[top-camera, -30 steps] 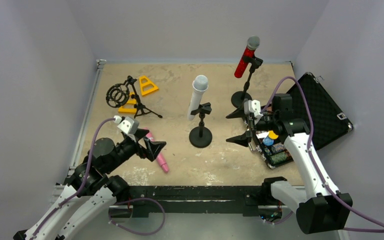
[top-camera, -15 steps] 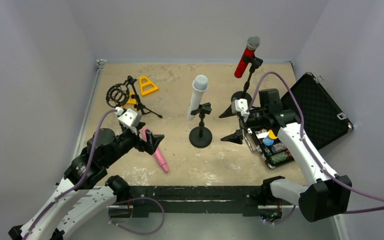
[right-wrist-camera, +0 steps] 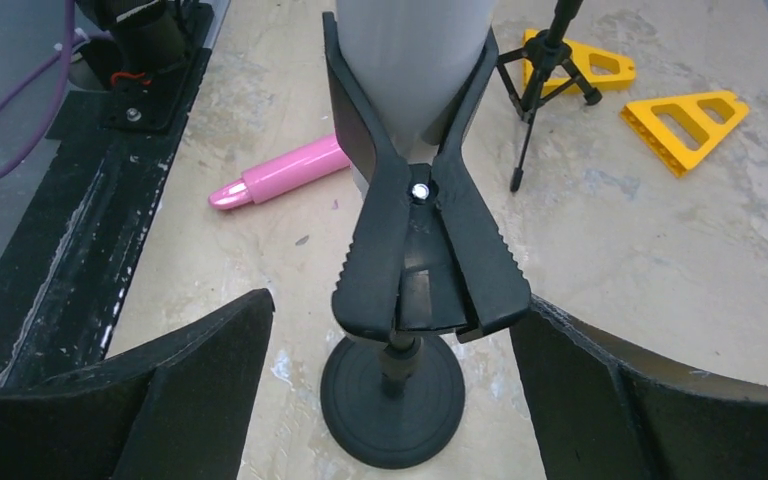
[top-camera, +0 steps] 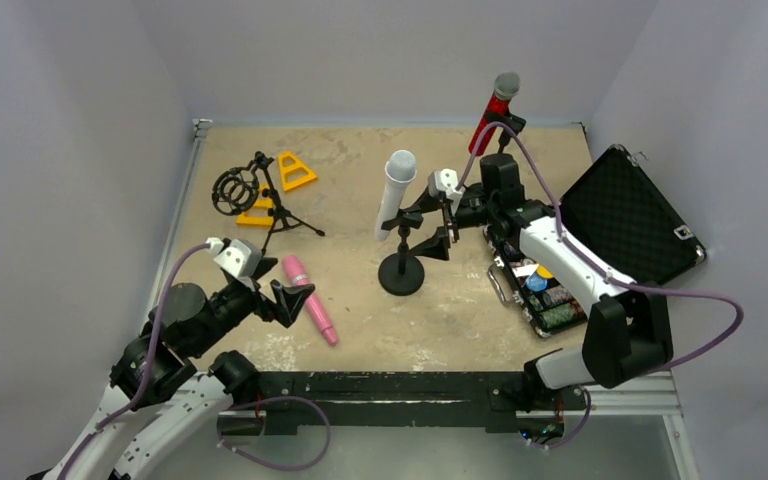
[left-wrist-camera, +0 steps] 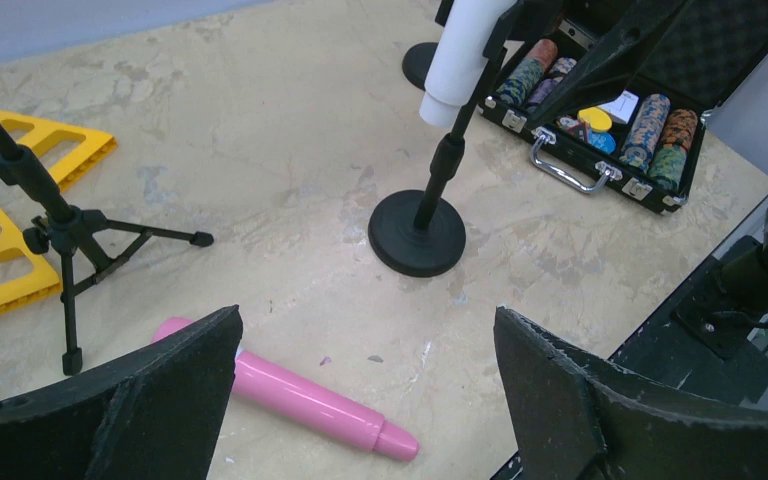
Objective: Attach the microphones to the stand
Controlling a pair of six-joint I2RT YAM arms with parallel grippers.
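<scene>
The sandy table (top-camera: 360, 150) carried everything. An open black case (top-camera: 630, 215) sat at its right edge, lid tilted back, with rows of chips in its tray. The right gripper (top-camera: 422, 232) hovered at the middle of the table. Its jaws were spread wide on either side of the black clip (right-wrist-camera: 420, 250) of the centre stand (top-camera: 401, 272). In the wrist view only the left finger stood clear of that clip, and the gripper held nothing. The left gripper (top-camera: 297, 298) hung towards the near left corner, jaws fully apart and empty, just beside the pink microphone (top-camera: 310, 313). A small tripod stand (top-camera: 278, 205) with a round shock mount (top-camera: 234, 190) stood towards the far left corner. The white microphone (top-camera: 394, 192) was held in the centre stand's clip, tilted, mesh head up. The red microphone (top-camera: 490, 112) sat in the clip of a third stand (top-camera: 507, 125) near the far edge, right of centre, the stand's base hidden behind the right arm. The pink microphone lay flat on the table between the centre stand and the left edge, nearer the near edge, in no stand. Two yellow triangular pieces (top-camera: 296, 171) lay by the tripod stand
</scene>
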